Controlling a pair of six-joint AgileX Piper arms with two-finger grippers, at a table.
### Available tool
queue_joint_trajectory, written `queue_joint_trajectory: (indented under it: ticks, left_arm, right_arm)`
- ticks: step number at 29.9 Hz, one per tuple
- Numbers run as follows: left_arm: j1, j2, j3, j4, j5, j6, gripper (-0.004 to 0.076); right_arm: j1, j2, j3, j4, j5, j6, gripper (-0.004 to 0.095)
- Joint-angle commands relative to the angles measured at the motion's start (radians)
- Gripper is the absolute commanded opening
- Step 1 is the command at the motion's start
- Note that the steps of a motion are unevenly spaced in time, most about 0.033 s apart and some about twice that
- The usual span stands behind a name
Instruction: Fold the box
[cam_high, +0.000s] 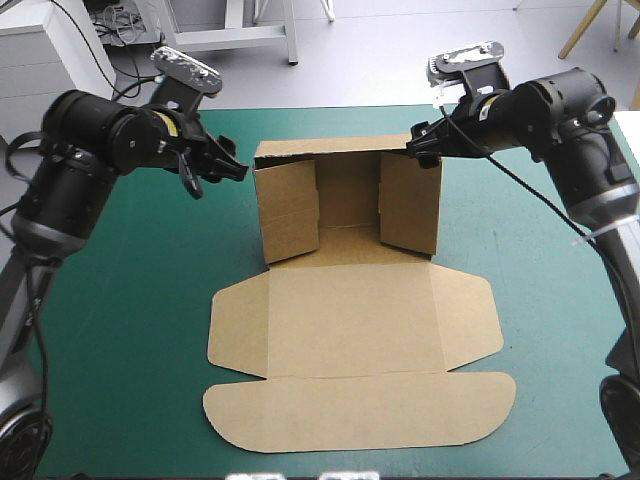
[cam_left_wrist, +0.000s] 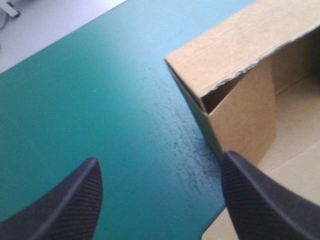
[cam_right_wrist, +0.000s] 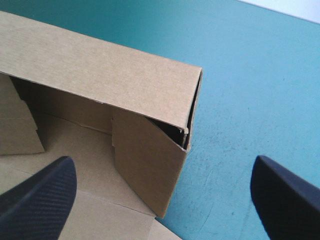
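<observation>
Brown box (cam_high: 350, 330) sitting mid-frame on the teal-green cover (cam_high: 120, 300), walls standing raised at upper centre, lid lying flat toward the bottom, left gripper (cam_high: 222, 170) and right gripper (cam_high: 420, 147) hovering, fingers spread, just beside its upper-left and upper-right corners.

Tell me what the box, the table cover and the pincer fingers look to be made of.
The box: brown corrugated board, matte; a ragged cut edge and fine ribbing show. The cover: teal-green, matte, likely a soft mat or cloth; faint dark scuffs, no gloss. The pincer fingers: black, finely ribbed surface, perhaps rubber or textured plastic.
</observation>
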Motion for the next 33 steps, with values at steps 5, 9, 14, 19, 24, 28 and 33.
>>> queue_joint_trajectory:
  ticks: [5, 9, 14, 19, 24, 28, 33]
  left_arm:
    - [-0.005, -0.200, -0.013, 0.133, -0.014, 0.034, 0.0274]
    - [-0.005, -0.310, 0.077, 0.141, -0.003, 0.071, 0.0034]
    - [-0.005, -0.464, 0.266, 0.173, -0.007, 0.076, -0.0010]
    - [-0.005, -0.605, 0.508, 0.174, -0.042, 0.038, -0.0010]
    - [-0.005, -0.704, 0.714, 0.178, -0.160, -0.006, -0.0010]
    - [-0.005, -0.721, 0.807, 0.178, -0.216, -0.008, -0.0010]
    - [-0.005, -0.717, 0.813, 0.178, -0.255, -0.026, -0.0010]
  right_arm:
    - [-0.009, -0.164, 0.073, -0.013, -0.131, -0.011, 0.0846]
    - [-0.009, -0.236, 0.222, -0.013, -0.185, -0.007, 0.0846]
    - [-0.009, -0.325, 0.449, 0.002, -0.334, 0.008, 0.0846]
    - [-0.009, -0.362, 0.670, 0.002, -0.552, 0.018, 0.0846]
    - [-0.009, -0.350, 0.820, 0.006, -0.806, 0.011, 0.0846]
    - [-0.009, -0.319, 0.847, 0.006, -0.839, 0.007, 0.0809]
    - [-0.009, -0.257, 0.847, 0.023, -0.899, -0.005, 0.0745]
